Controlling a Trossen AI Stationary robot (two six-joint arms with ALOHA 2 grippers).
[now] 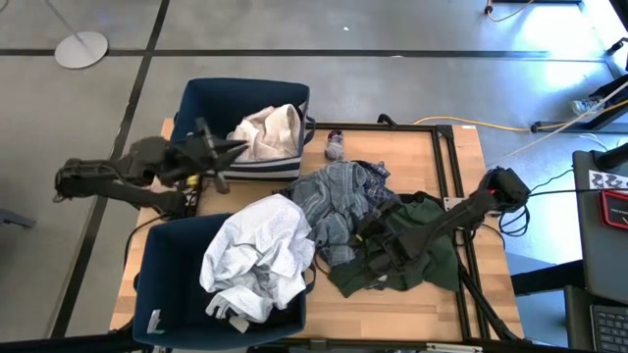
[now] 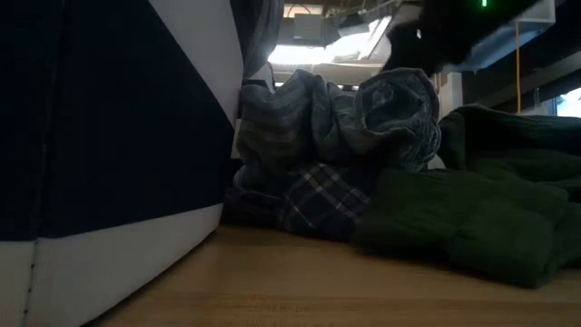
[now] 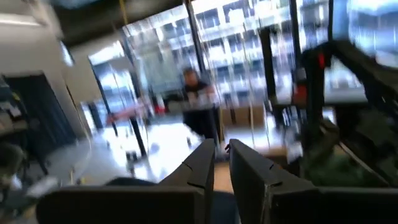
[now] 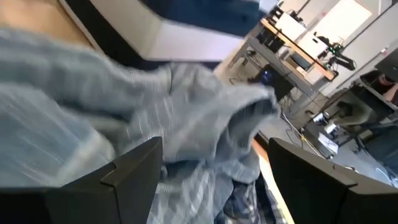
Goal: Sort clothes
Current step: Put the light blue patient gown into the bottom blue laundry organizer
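Right gripper [image 1: 371,238] – fingers spread wide, empty – sits over the grey-blue striped garment [image 1: 339,201]. Left gripper [image 1: 231,149], fingers nearly together, holds nothing, well apart from that garment.

Left claw [image 1: 235,147] nearly closed (empty), right claw [image 1: 365,233] spread wide.

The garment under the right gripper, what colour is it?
Grey-blue striped, lying on the table beside the dark green one; clearest in the high view.
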